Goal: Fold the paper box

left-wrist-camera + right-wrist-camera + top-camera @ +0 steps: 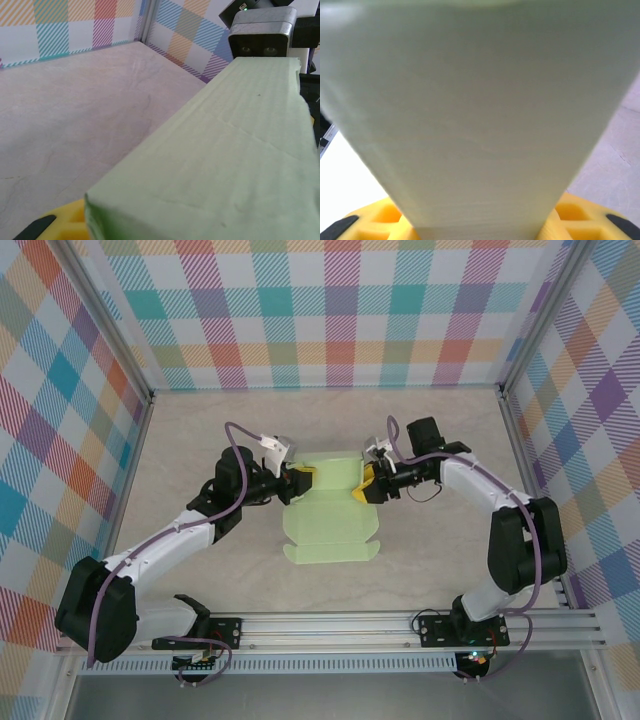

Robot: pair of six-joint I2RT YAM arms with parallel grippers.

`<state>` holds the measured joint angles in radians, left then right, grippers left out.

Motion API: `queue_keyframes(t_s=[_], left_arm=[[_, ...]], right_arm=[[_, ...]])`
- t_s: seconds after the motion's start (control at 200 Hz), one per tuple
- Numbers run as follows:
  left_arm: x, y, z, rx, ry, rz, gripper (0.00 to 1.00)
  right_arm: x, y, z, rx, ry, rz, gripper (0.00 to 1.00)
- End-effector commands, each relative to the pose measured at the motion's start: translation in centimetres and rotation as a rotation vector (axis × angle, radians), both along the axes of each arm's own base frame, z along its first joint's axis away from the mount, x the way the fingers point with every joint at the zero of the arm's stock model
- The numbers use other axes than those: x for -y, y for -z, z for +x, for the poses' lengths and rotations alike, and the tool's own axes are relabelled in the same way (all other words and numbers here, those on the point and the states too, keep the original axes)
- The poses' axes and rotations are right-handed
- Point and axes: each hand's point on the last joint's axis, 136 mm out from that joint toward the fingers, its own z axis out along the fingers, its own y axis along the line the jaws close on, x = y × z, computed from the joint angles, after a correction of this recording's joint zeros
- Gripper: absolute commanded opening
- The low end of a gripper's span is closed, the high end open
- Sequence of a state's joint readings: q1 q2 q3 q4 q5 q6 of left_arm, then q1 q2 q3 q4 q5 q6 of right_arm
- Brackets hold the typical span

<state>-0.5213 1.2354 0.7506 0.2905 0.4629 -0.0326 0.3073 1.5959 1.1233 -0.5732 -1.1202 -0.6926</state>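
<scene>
We found the left gripper and right gripper each at an end of the pale-green thin-card paper box; we advised moving both evenly.

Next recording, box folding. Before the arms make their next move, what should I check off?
1. Left gripper at the left edge of the paper box: ok.
2. Right gripper at its right edge: ok.
3. Either gripper closed on the card: cannot tell; the card covers the tips of the yellow fingers.
4. Far part of the box raised between the grippers: ok.
5. Box fully folded: not ok; its near part, with tabs, hangs down from the raised part.
</scene>
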Motion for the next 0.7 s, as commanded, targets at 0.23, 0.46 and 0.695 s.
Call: queue_keyframes(t_s=[0.23, 0.46, 0.695], left_arm=[[0.8, -2.3, 0.0, 0.061, 0.043, -0.038, 0.32], [0.7, -2.0, 0.1, 0.059, 0.035, -0.036, 0.32], [0.5, -1.9, 0.0, 0.070, 0.032, -0.013, 0.32]], right_arm=[[-0.8, 1.3, 1.1, 0.031, 0.052, -0.057, 0.23], [-0.7, 1.4, 1.1, 0.032, 0.085, -0.049, 0.19], [-0.1, -1.1, -1.3, 0.062, -0.001, 0.032, 0.56]])
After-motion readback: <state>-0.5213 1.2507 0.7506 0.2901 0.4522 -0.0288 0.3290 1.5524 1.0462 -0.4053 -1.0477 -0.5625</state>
